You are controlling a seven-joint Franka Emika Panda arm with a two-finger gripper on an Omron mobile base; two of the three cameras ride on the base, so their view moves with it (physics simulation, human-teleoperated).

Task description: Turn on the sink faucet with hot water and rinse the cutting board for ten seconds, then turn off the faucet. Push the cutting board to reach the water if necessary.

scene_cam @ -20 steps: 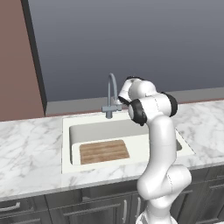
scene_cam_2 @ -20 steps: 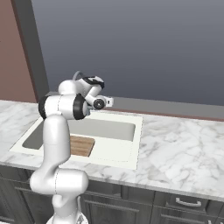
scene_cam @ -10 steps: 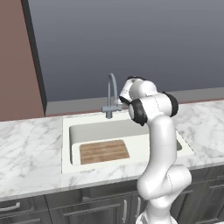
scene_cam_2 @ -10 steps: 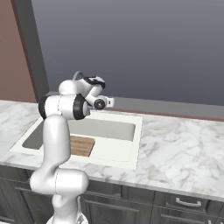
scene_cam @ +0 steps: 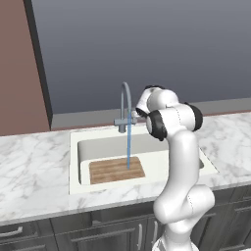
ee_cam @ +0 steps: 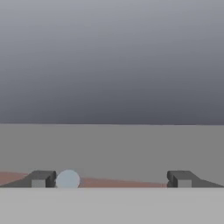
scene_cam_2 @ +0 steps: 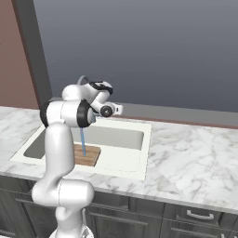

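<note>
Water (scene_cam: 129, 146) runs as a thin blue stream from the grey gooseneck faucet (scene_cam: 124, 104) straight down onto the wooden cutting board (scene_cam: 116, 169). The board lies flat in the front left part of the white sink (scene_cam: 74, 164). My hand is up against the right side of the faucet's base. In the hand view my gripper (ee_cam: 111, 180) is open, with its fingertips (ee_cam: 42, 179) far apart. A small pale round knob (ee_cam: 68, 179) sits just inside the left tip. From the right, the arm hides most of the faucet; the water (scene_cam_2: 83, 142) and cutting board (scene_cam_2: 88, 155) show behind it.
Marble counter (scene_cam: 34, 171) runs on both sides of the sink (scene_cam_2: 139, 163), with dark cabinets and drawers (scene_cam_2: 195, 216) below. A grey wall stands behind the faucet, with a brown panel (scene_cam: 19, 68) at the left.
No water ran in the earlier frames; now a blue stream falls from the spout onto the board. The arm and board have hardly moved.
</note>
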